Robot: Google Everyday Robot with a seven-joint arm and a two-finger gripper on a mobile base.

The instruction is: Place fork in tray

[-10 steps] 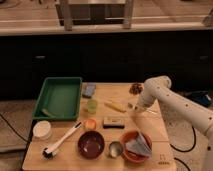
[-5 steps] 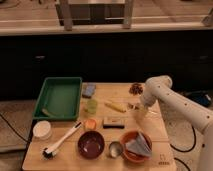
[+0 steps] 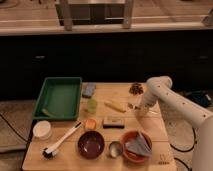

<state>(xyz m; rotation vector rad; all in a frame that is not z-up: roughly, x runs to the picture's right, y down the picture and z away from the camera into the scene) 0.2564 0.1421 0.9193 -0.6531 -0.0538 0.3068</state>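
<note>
From the gripper (image 3: pixel 141 111), low at the wooden bench's (image 3: pixel 112 93) right side, a yellow stick (image 3: pixel 115 106) and a small green cup (image 3: pixel 91 105) stand before the wide-open large green plastic tray (image 3: pixel 62 97).

My white arm (image 3: pixel 181 106) comes in past the near right corner of the tabletop (image 3: pixel 159 131) and rises on a slant above the right edge. It climbs to a rounded joint (image 3: pixel 159 86), the highest part of me, over the right half of the top and toward the far edge. There it bends sharply, and the forearm (image 3: pixel 149 98) drops steeply, leaning slightly leftward. My gripper (image 3: pixel 142 110) hangs at its end, pointing down, low over the right half, about midway between far and near edges. Whether it touches the wood cannot be told.
</note>
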